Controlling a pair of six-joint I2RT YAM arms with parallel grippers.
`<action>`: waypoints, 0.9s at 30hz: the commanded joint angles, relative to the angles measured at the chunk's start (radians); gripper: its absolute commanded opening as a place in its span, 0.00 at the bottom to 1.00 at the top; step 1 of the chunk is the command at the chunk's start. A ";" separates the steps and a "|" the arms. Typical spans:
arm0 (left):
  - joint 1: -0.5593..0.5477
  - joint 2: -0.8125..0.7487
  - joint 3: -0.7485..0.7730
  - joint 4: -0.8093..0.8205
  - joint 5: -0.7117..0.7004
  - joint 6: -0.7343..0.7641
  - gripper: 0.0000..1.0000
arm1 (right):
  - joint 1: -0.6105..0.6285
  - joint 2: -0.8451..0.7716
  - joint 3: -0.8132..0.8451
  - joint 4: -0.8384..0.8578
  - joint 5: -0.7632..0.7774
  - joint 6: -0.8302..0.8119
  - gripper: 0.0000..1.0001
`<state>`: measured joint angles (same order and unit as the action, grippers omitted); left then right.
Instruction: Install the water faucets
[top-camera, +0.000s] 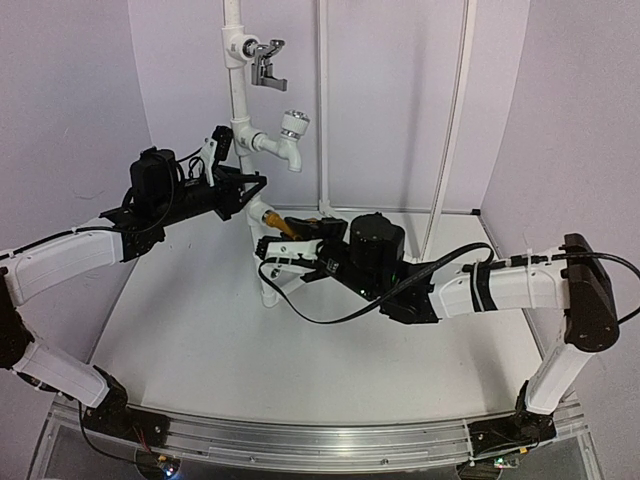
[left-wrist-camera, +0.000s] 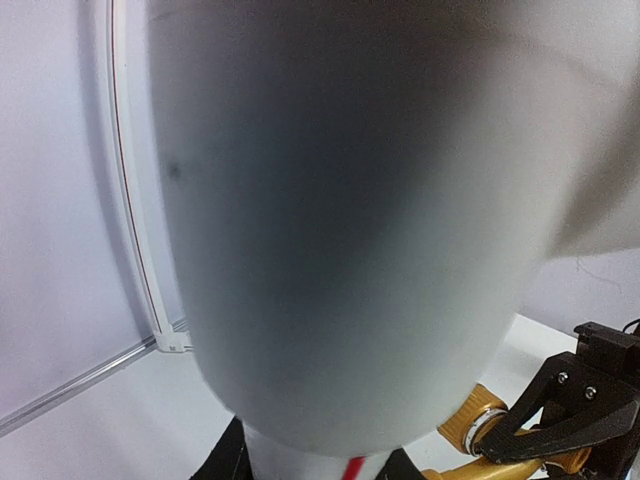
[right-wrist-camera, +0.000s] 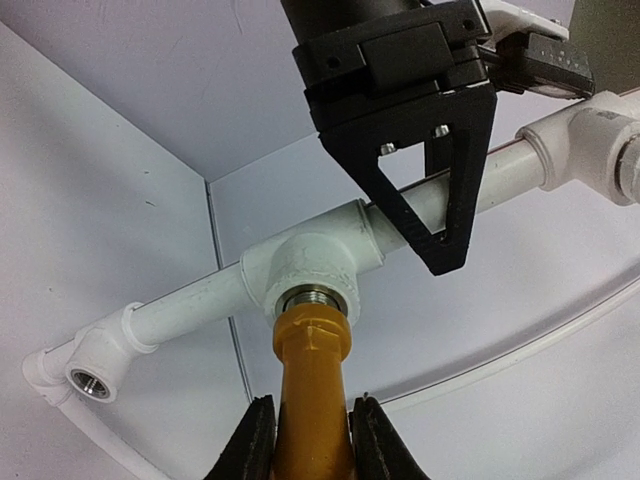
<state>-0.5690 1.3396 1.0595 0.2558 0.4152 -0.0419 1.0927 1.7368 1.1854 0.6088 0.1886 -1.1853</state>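
A: Setting: white bench, lilac walls. First entry?
B: Item one: golden-brass tap, pinched by the right gripper. Its threaded end sits at the tee socket, apparently lined up for screwing in.
A: Second?
B: Item two: left gripper, clamped round the white pipe, likely steadying it.

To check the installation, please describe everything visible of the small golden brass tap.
The small golden brass tap looks metallic: smooth round body, hexagonal collar, silvery threaded end. That end sits in the white plastic tee fitting on the white plastic pipe, some thread showing. The right gripper clamps its body, black jaws on both sides. The knob is visible, golden with a silvery ring.
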 joint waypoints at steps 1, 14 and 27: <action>-0.055 -0.003 -0.030 -0.152 0.177 -0.139 0.00 | -0.022 -0.030 0.038 0.048 -0.015 0.099 0.00; -0.062 -0.002 -0.030 -0.152 0.130 -0.162 0.00 | -0.005 -0.002 0.055 0.088 0.051 0.271 0.00; -0.072 -0.002 -0.030 -0.153 0.112 -0.170 0.00 | 0.014 0.015 0.062 0.084 0.077 0.476 0.00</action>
<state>-0.5817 1.3396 1.0595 0.2558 0.3908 -0.0430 1.1076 1.7382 1.1854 0.6083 0.2448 -0.9397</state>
